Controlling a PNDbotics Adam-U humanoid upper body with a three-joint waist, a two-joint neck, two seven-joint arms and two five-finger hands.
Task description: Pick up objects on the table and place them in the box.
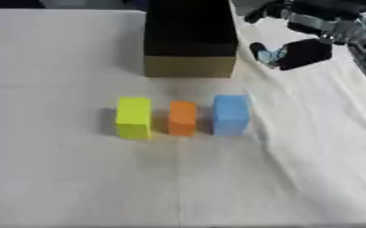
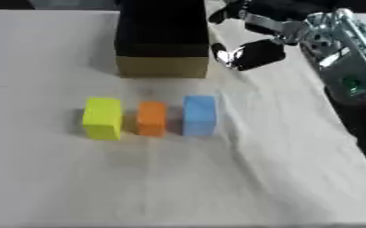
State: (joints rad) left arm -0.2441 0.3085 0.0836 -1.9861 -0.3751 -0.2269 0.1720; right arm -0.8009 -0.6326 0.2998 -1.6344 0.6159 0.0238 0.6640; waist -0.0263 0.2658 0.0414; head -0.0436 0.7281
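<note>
Blocks mid-frame, L to R: yellow block [image 1: 133, 117], orange block [image 1: 182, 117] (smallest), blue block [image 1: 231, 114]. Box [image 1: 190, 39] upper centre. Right robot hand [image 1: 298, 53] upper right, grip state unclear.

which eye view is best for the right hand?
Right eye view: the right hand and its silver forearm show more fully, beside the box. In the left eye view the hand sits near the upper right corner with the arm cut off by the edge.
</note>
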